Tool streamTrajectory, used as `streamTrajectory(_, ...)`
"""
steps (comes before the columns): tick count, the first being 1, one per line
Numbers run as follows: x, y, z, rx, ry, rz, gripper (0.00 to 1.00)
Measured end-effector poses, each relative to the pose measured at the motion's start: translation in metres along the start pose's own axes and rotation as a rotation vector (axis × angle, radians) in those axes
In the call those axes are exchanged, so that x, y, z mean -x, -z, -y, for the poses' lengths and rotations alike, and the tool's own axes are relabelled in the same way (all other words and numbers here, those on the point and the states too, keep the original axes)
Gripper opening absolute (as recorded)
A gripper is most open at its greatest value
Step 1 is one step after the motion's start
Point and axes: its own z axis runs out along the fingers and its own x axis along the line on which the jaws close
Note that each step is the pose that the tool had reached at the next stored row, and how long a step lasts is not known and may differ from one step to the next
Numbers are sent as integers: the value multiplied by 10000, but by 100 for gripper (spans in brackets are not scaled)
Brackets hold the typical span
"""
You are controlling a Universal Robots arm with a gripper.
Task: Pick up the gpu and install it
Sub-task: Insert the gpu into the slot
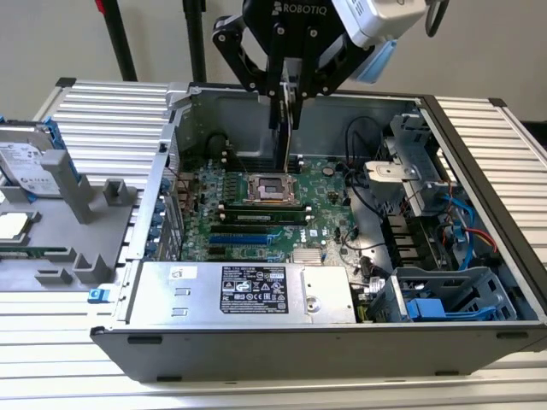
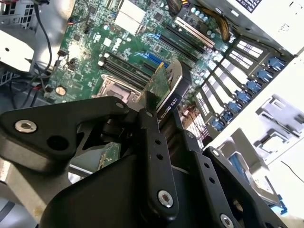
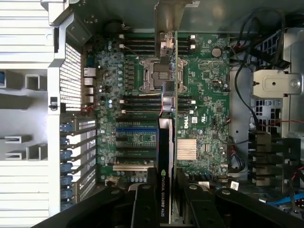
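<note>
You face a plain, pale wall (image 1: 479, 60) that spans from 10 to 2 o'clock in the exterior view, lit softly and evenly. Two black poles (image 1: 118, 38) stand in front of it at about 11 o'clock, one leaning and the other close to upright. Below, you have a ribbed, light metal table (image 1: 102, 120); its slats show at 9, 3 and 6 o'clock and catch the light brightly. In the first wrist view the same ribbed table top (image 3: 23, 28) gleams white

Ribbed metal table (image 1: 102, 111) with open computer case (image 1: 256, 350), grey tray (image 1: 43, 239).
</note>
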Motion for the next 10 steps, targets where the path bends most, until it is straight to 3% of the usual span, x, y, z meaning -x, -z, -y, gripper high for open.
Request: streamTrajectory(10, 15, 0, 0, -1, 1, -1, 0)
